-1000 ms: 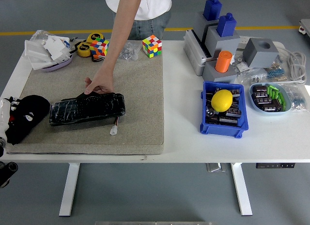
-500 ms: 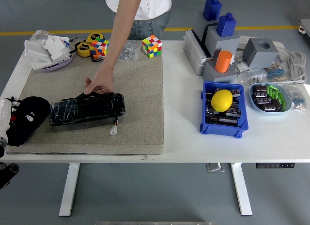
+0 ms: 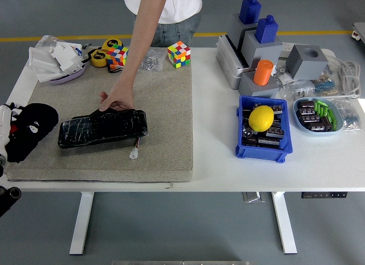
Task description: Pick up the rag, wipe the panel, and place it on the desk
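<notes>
The black rag [image 3: 33,128] hangs bunched at the left edge of the tan mat [image 3: 165,111], partly off it. My left hand [image 3: 8,123] comes in from the left edge and is shut on the rag's left side; most of the fingers are hidden in the cloth. The black panel [image 3: 102,127] lies flat on the mat just right of the rag, with a white connector [image 3: 133,154] on a short lead at its front right. A person's hand [image 3: 117,100] presses on the panel's far edge. My right hand is out of view.
On the back part of the mat are a bowl of white scraps [image 3: 57,62], yellow tape [image 3: 101,55] and two colour cubes [image 3: 178,53]. To the right stand a blue bin with a yellow lemon [image 3: 262,118], grey fixtures [image 3: 256,54] and a tray of small parts [image 3: 318,114].
The rag has moved up and to the left with my left hand, bunching tighter and drawing away from the mat's front. The panel and the person's hand have stayed put.
</notes>
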